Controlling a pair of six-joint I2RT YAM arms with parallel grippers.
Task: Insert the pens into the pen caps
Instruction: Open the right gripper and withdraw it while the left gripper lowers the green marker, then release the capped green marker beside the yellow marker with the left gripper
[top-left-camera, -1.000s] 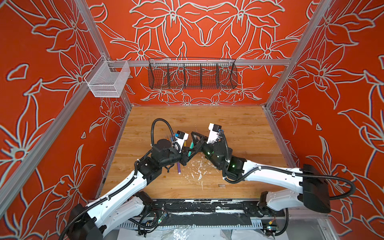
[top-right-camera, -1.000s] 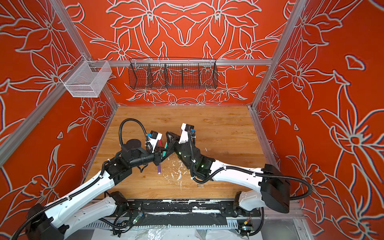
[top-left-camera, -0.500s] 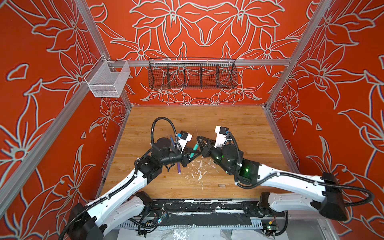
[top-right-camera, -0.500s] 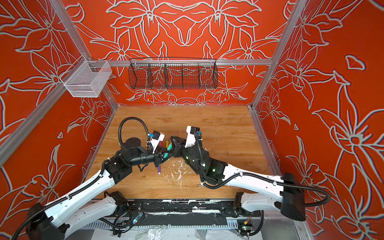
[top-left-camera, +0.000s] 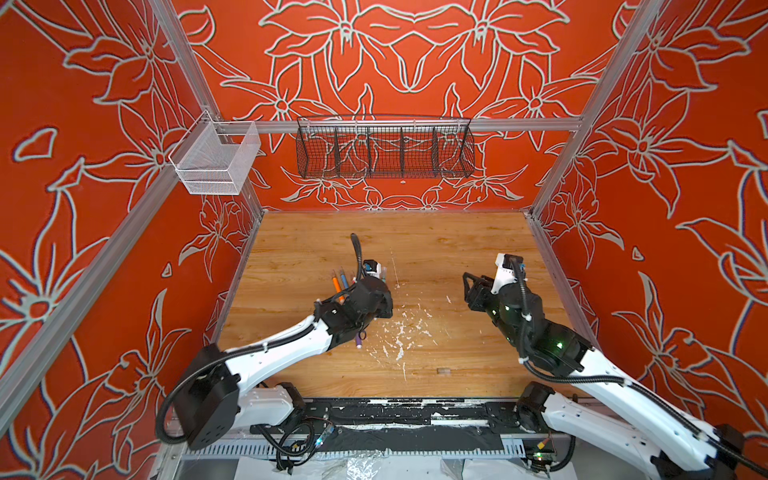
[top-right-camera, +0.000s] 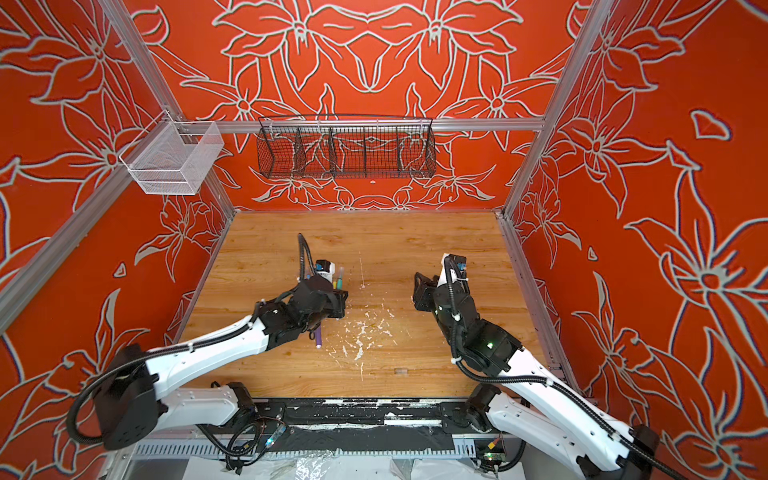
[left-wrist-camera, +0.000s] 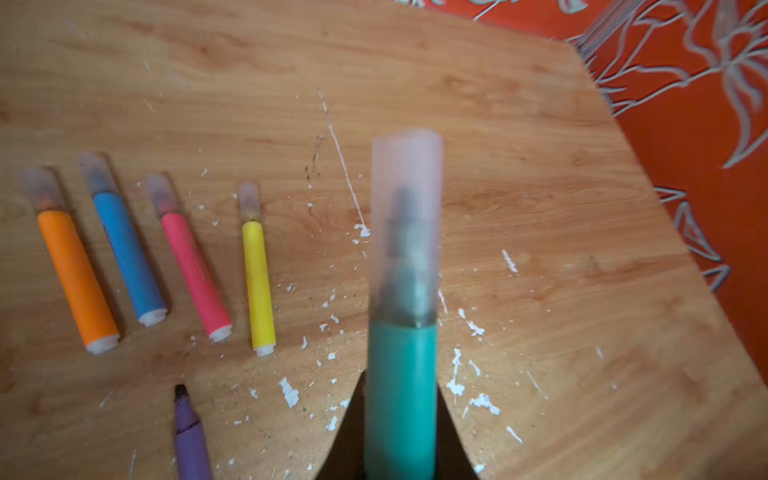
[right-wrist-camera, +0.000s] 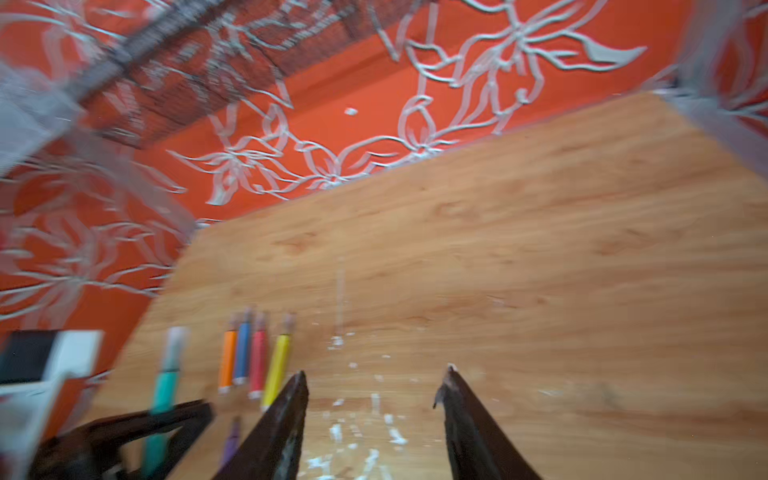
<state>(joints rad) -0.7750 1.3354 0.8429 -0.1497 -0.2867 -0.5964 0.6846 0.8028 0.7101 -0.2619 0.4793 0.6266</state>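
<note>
My left gripper (left-wrist-camera: 401, 386) is shut on the green pen (left-wrist-camera: 401, 395), which wears a clear pen cap (left-wrist-camera: 405, 216) over its tip. On the table beside it lie capped orange (left-wrist-camera: 77, 278), blue (left-wrist-camera: 129, 253), pink (left-wrist-camera: 195, 270) and yellow (left-wrist-camera: 258, 282) pens. An uncapped purple pen (left-wrist-camera: 189, 436) lies nearer the arm, also visible in both top views (top-left-camera: 358, 340) (top-right-camera: 318, 338). One loose clear cap (top-left-camera: 444, 371) rests near the table's front. My right gripper (right-wrist-camera: 376, 374) stands open and empty, well to the right (top-left-camera: 471, 286).
White flecks (top-left-camera: 399, 332) litter the wooden table (top-left-camera: 436, 249) between the arms. A white mesh basket (top-left-camera: 216, 160) hangs on the left wall and a black wire basket (top-left-camera: 384, 151) on the back wall. Orange walls close in three sides.
My right gripper has opened and pulled away to the right from the left gripper. The green pen stays in the left gripper with its cap on.
</note>
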